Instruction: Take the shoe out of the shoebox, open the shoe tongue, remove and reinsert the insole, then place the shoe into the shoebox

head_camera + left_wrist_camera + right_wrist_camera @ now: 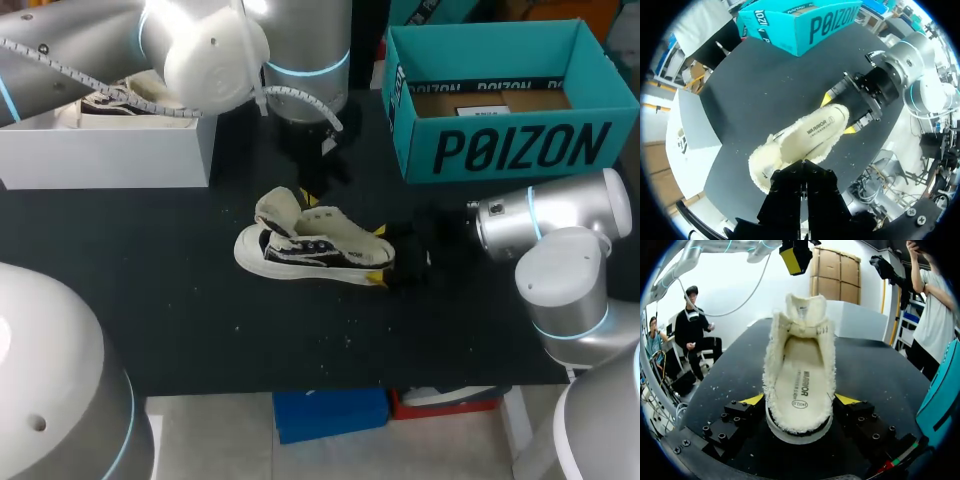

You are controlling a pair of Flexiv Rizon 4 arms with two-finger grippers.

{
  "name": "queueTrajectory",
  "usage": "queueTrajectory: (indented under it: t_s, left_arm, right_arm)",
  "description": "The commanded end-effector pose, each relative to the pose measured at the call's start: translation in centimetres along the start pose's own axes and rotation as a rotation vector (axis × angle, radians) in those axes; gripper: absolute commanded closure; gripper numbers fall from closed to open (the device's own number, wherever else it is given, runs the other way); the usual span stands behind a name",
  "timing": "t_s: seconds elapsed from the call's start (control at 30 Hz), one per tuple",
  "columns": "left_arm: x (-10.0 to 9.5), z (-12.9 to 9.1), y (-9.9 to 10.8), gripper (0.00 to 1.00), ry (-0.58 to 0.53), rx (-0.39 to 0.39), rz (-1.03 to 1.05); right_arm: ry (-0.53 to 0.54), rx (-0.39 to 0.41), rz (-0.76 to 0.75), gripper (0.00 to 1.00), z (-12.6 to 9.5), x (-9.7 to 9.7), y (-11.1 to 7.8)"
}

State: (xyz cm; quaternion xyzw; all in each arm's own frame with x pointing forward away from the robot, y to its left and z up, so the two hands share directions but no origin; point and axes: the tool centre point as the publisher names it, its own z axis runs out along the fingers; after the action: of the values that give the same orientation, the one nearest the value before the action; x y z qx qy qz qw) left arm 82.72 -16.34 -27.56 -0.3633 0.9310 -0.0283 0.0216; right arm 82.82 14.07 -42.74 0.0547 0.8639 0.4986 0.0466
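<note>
Shoe (315,250) lies on counter (200,320), outside shoebox (500,140). Right end effector (799,401) clamps its heel, steadying it, we judge. Left end effector (796,257) hovers above the tongue; it is closed and empty.

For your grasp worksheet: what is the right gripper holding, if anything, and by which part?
The right gripper holds the shoe by its heel, clamped from both sides.

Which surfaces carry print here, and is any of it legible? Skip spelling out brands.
teal shoebox, side: large black brand lettering, legible.
insole in the shoe: brand word legible, oval mark below it too small.
white label inside the shoebox: too small to read.
white box: small mark, blurred.
</note>
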Motion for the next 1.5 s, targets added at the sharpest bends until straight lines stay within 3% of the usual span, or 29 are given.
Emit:
queueTrajectory:
  t_s: [0.03,0.4,0.53,0.73,1.17,1.27,1.5]
  left_arm:
    - [-0.7,0.3,0.6,1.0,0.286,0.123,0.616]
    - [-0.7,0.3,0.6,1.0,0.286,0.123,0.616]
    - [-0.7,0.5,0.3,1.0,0.3,0.083,0.696]
    - [-1.1,0.8,-0.2,1.0,0.214,0.026,0.763]
    - [-1.0,0.8,-0.1,1.0,0.206,0.016,0.787]
    - [-0.4,1.7,-0.4,1.0,0.266,0.015,0.827]
    - [0.4,3.5,-1.3,1.0,0.318,-0.08,0.877]
  right_arm:
    - [-0.001,0.002,0.001,1.0,0.1,0.0,-0.1]
    - [-0.001,0.002,0.001,1.0,0.1,0.0,-0.1]
    - [-0.001,0.002,0.001,1.0,0.1,0.0,-0.1]
    - [-0.001,0.002,0.001,1.0,0.1,0.0,-0.1]
    - [-0.001,0.002,0.001,1.0,0.1,0.0,-0.1]
    - [-0.001,0.002,0.001,1.0,0.1,0.0,-0.1]
    - [-0.001,0.002,0.001,1.0,0.1,0.0,-0.1]
